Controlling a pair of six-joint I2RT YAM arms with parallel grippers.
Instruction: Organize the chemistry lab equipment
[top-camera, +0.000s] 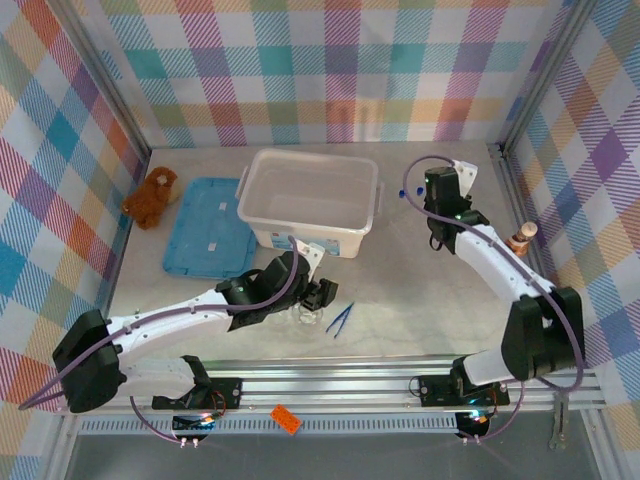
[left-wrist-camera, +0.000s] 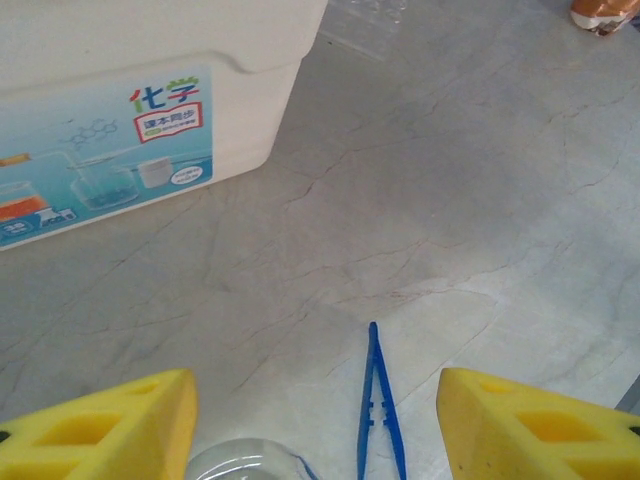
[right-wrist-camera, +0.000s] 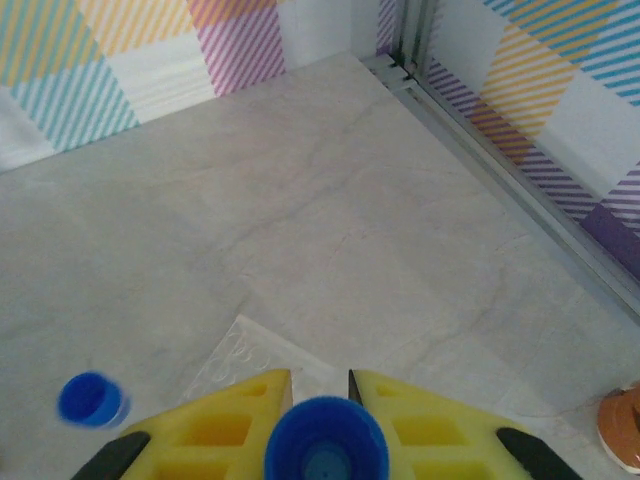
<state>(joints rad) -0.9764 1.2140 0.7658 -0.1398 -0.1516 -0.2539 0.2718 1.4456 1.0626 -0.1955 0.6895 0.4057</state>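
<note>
My right gripper (right-wrist-camera: 320, 385) is shut on a test tube, whose blue cap (right-wrist-camera: 325, 440) sticks up between the yellow fingers; the tube's body is hidden. A second blue cap (right-wrist-camera: 90, 400) lies to its left. From above, that gripper (top-camera: 435, 200) is at the back right of the table. My left gripper (left-wrist-camera: 317, 375) hangs open well above the table. The blue tweezers (left-wrist-camera: 378, 400) lie flat between its fingers, nearer the right one. A clear petri dish (left-wrist-camera: 245, 462) sits by the left finger. Seen from above, the dish (top-camera: 305, 318) and tweezers (top-camera: 340, 318) lie near the front edge.
A white bin (top-camera: 310, 200) stands open at the back centre, its blue lid (top-camera: 210, 228) flat to the left. A brown plush toy (top-camera: 150, 197) sits at the far left. A striped figure (top-camera: 520, 238) stands by the right wall. A clear plastic bag (right-wrist-camera: 250, 350) lies under my right gripper.
</note>
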